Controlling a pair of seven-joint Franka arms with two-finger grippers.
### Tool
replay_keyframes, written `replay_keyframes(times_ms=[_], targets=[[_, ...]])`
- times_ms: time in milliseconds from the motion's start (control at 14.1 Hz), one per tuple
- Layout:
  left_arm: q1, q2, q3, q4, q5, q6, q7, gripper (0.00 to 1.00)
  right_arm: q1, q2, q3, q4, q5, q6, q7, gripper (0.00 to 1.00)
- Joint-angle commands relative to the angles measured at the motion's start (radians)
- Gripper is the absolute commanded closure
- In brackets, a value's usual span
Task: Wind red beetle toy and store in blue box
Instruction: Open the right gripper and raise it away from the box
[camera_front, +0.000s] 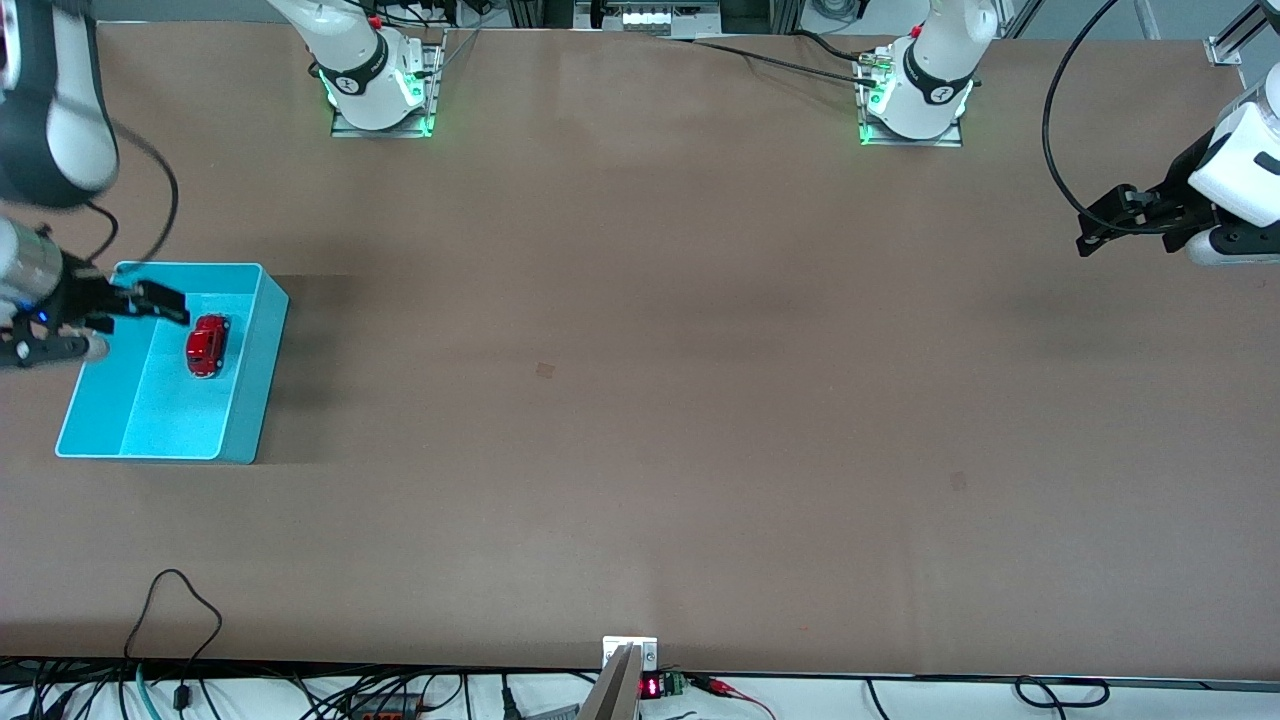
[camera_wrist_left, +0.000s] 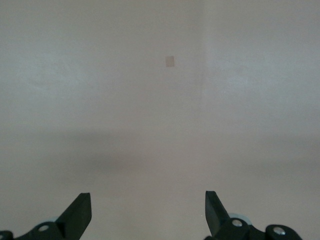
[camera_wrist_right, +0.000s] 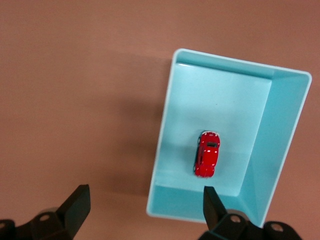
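The red beetle toy (camera_front: 207, 345) lies on the flat bottom of the blue box (camera_front: 262, 375), which stands at the right arm's end of the table. In the right wrist view the toy (camera_wrist_right: 207, 154) sits in the middle of the box (camera_wrist_right: 280, 150). My right gripper (camera_front: 115, 325) is open and empty above one corner of the box, with one finger over the box and the other over the table; it shows the same in the right wrist view (camera_wrist_right: 145, 205). My left gripper (camera_front: 1095, 225) waits open and empty over bare table at the left arm's end, as its own view (camera_wrist_left: 147, 210) shows.
The two arm bases (camera_front: 380, 90) (camera_front: 915, 95) stand along the edge of the table farthest from the front camera. Cables (camera_front: 180, 610) hang at the edge nearest the camera. A small square mark (camera_front: 545, 370) is on the brown tabletop.
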Motion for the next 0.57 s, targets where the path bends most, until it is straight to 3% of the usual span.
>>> replay_keyframes(times_ms=[0, 142, 284, 498], targets=[[0.007, -0.016, -0.001, -0.014, -0.019, 0.008, 0.024, 0.0, -0.006, -0.003, 0.041, 0.191, 0.051, -0.231, 0.012, 0.0], [0.007, -0.014, -0.001, -0.014, -0.019, 0.008, 0.025, 0.0, -0.001, -0.003, 0.042, 0.271, 0.065, -0.313, 0.022, 0.0], [0.007, -0.016, -0.001, -0.014, -0.019, 0.008, 0.024, 0.0, 0.042, -0.003, 0.026, 0.277, 0.055, -0.318, 0.025, 0.0], [0.007, -0.016, -0.001, -0.014, -0.019, 0.006, 0.024, 0.0, 0.103, -0.003, -0.059, 0.242, 0.052, -0.303, 0.026, 0.0]])
